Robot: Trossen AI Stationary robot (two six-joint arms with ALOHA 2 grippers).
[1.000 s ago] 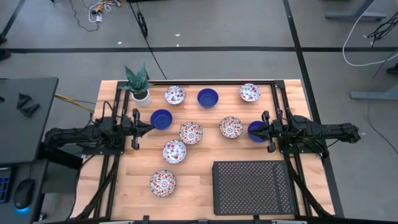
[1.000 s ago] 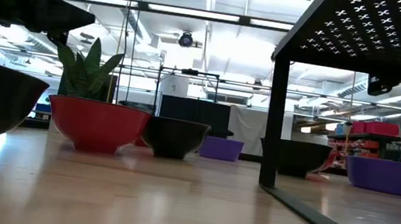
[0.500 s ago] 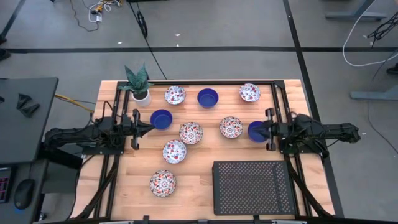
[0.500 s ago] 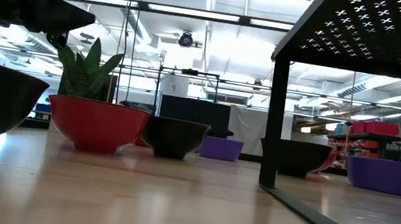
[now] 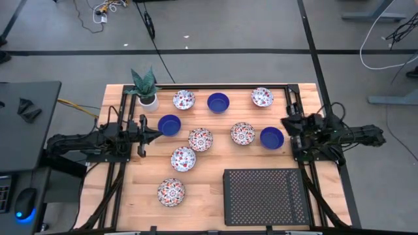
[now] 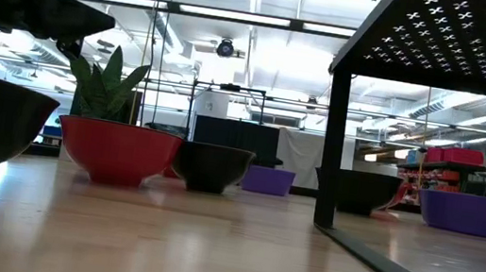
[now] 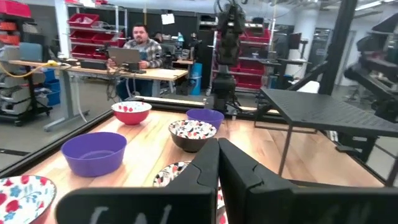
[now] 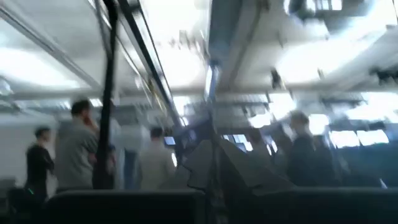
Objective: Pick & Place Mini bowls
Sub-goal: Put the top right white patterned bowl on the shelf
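- Change: right gripper (image 5: pixel 286 125), which a moment ago was well above the blue bowl (image 5: pixel 272 137), has drawn back toward the table's right edge; bowl now stands free just beside it, not moved.
- Right gripper state: fingers look nearly together in its wrist view, holding nothing.
- Left gripper (image 5: pixel 155 133): clenched, empty, waiting beside another blue bowl (image 5: pixel 169 124).
- Mini bowls: nine visible, spread over the wooden table (image 5: pixel 130 189), all upright, mouths up; round, so no long axis.
- Black perforated rack (image 5: pixel 264 196): front right, nothing on it.
- Task judgement: more bowls likely await moving.
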